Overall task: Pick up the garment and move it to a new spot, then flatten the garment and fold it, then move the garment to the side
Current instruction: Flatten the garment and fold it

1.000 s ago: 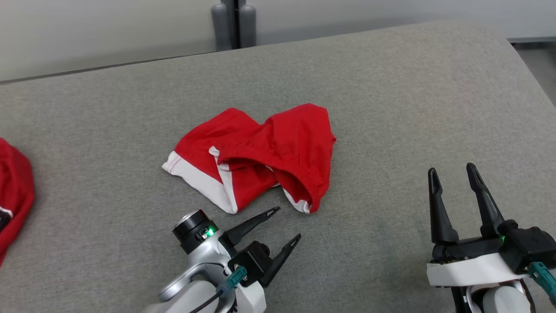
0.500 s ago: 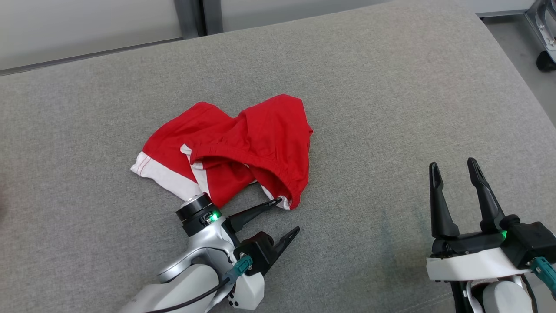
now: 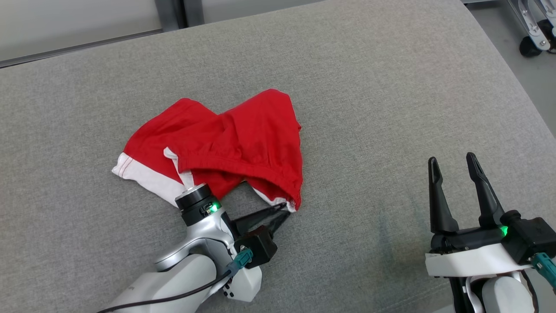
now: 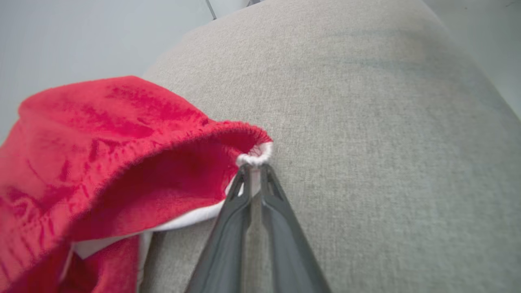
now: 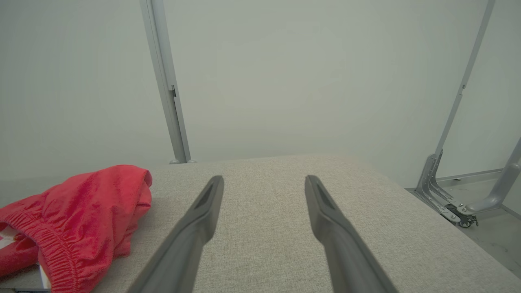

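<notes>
The garment (image 3: 234,139) is a crumpled pair of red shorts with white trim, lying mid-surface on the grey cushion; the wrist views catch it too (image 4: 101,154) (image 5: 77,215). My left gripper (image 3: 283,210) sits at its near right corner, its jaws shut on the white-edged waistband corner (image 4: 255,156). The cloth bunches between the two fingertips. My right gripper (image 3: 451,164) stands open well to the right of the garment, over bare cushion, nothing between its fingers (image 5: 203,211).
The grey upholstered cushion (image 3: 391,108) has its far edge along a pale wall and a rounded right edge dropping to the floor. A metal frame on castors (image 3: 532,30) stands off the far right corner. A grey post (image 5: 165,81) rises behind the cushion.
My left gripper moved forward to the garment's near right corner and its jaws closed on the white waistband edge. The camera shifted, sliding the scene left. The right gripper moved a little further right of the garment.
</notes>
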You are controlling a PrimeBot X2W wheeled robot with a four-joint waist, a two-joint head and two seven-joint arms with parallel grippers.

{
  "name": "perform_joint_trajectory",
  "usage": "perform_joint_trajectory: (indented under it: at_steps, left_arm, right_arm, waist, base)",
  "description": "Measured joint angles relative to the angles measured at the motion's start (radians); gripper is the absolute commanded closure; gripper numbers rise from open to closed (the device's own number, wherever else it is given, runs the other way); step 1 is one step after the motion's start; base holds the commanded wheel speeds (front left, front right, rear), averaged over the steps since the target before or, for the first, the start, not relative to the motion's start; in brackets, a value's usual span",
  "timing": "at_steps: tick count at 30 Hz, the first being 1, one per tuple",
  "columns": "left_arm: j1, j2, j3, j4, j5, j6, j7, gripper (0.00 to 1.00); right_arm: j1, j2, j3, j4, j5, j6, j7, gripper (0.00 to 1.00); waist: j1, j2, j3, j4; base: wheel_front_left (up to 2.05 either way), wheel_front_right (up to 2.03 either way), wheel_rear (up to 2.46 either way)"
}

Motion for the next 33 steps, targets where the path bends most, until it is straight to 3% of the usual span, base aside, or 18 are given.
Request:
perform_joint_trajectory:
  at_steps: [15,18,19,20,21,22,28,33]
  left_arm:
    - [-0.03,0.007,-0.038,-0.014,-0.016,0.007,0.0,1.0]
    - [-0.032,0.016,-0.048,-0.015,-0.003,0.03,0.0,1.0]
    - [-0.036,0.02,-0.058,-0.003,0.011,0.039,0.0,0.87]
    - [-0.037,0.024,-0.067,0.007,0.018,0.043,0.0,0.56]
    - [-0.038,0.028,-0.074,0.011,0.024,0.047,0.0,0.17]
    - [-0.042,0.032,-0.081,0.012,0.032,0.053,0.0,0.0]
    - [-0.056,0.044,-0.113,0.006,0.046,0.074,0.0,0.0]
    - [-0.07,0.052,-0.152,0.008,0.057,0.068,0.0,0.0]
  right_arm:
    - [-0.01,0.0,0.006,0.007,0.026,0.0,0.0,0.0]
    - [-0.009,0.0,0.006,0.01,0.028,0.0,0.0,0.0]
    - [-0.009,0.0,0.005,0.011,0.031,0.0,0.0,0.0]
    - [-0.009,0.0,0.005,0.012,0.035,0.0,0.0,0.0]
    - [-0.008,0.0,0.005,0.013,0.035,0.0,0.0,0.0]
    - [-0.007,0.0,0.005,0.013,0.035,0.0,0.0,0.0]
    - [0.0,0.0,0.002,0.014,0.039,0.0,0.0,0.0]
    - [0.001,0.0,0.001,0.014,0.043,0.0,0.0,0.0]
  waist:
    - [0.0,0.0,-0.008,-0.018]
    - [0.0,0.0,-0.016,-0.021]
    - [0.0,0.0,-0.019,-0.022]
    - [0.0,0.0,-0.022,-0.023]
    - [0.0,0.0,-0.025,-0.024]
    - [0.0,0.0,-0.027,-0.025]
    - [0.0,0.0,-0.037,-0.032]
    - [0.0,0.0,-0.041,-0.033]
  base:
    - [0.0,0.0,0.0]
    - [0.0,0.0,0.0]
    - [0.0,0.0,0.0]
    - [0.0,0.0,0.0]
    - [0.0,0.0,0.0]
    - [0.0,0.0,0.0]
    - [0.0,0.0,0.0]
    - [0.0,0.0,0.0]
